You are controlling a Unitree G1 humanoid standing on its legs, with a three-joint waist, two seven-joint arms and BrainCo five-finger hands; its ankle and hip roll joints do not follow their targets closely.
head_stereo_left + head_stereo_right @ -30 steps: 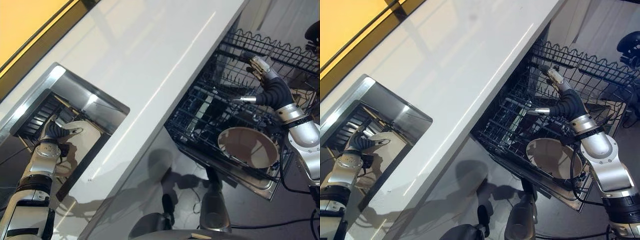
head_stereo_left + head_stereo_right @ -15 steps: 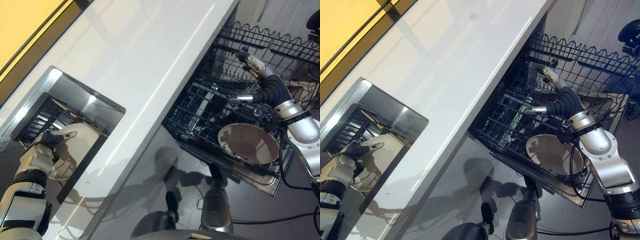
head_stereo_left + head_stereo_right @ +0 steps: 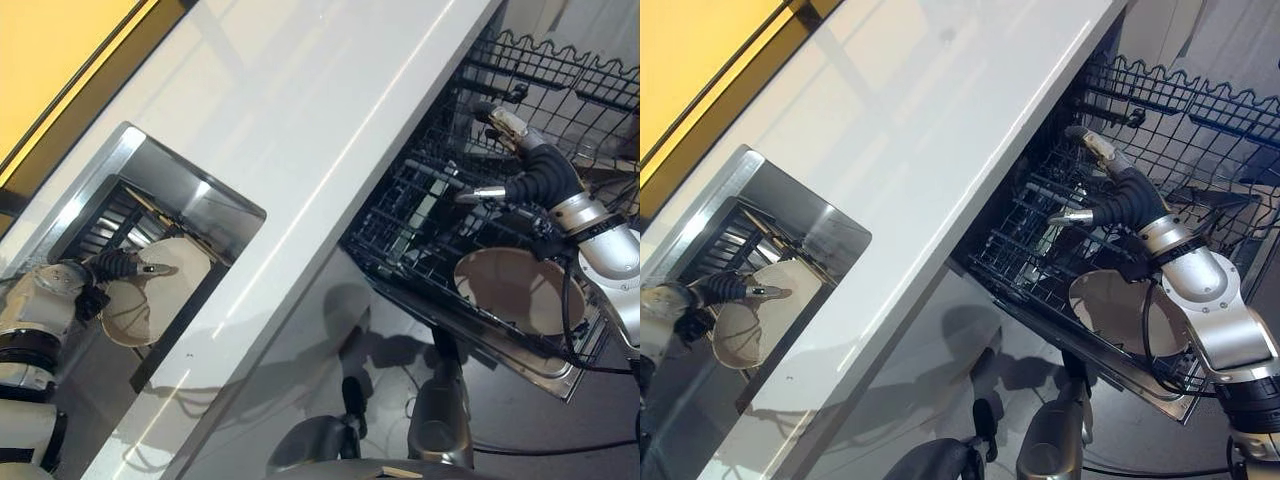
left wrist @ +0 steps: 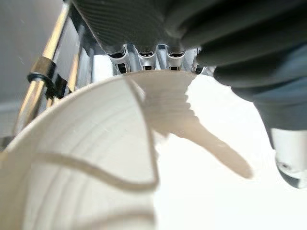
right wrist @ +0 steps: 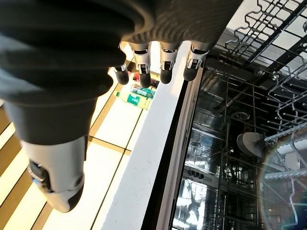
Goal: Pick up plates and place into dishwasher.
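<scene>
White countertop (image 3: 300,130) is running diagonally through the head views, with a stainless steel sink (image 3: 130,160) sunk into it on the robot's left and a black wire dishwasher rack (image 3: 440,200) pulled out below its edge on the right.

Down in the sink, the left hand (image 3: 115,266) is open around the rim of a round cream ceramic plate (image 3: 165,295). In the left wrist view the fingers (image 4: 144,51) are at the plate's edge while the thumb is over its face, but the hand is not yet pinching the rim. A pinch at the edge looks like the sensible hold, since the plate is standing tilted against the sink wall and a flat grab from above would not be possible. Only one plate is showing in the sink, so this is probably not a stack.

Over the rack, the right hand (image 3: 505,160) is hovering with fingers straight and spread, thumb apart, holding nothing. A beige round plate (image 3: 520,290) is already lying in the lower part of the rack, just beside the right wrist. The free hand is likely waiting there because the rack sits on its side and well apart from the sink.

The plate in the sink is not yet clear of the basin; it has to come up and cross the counter.
</scene>
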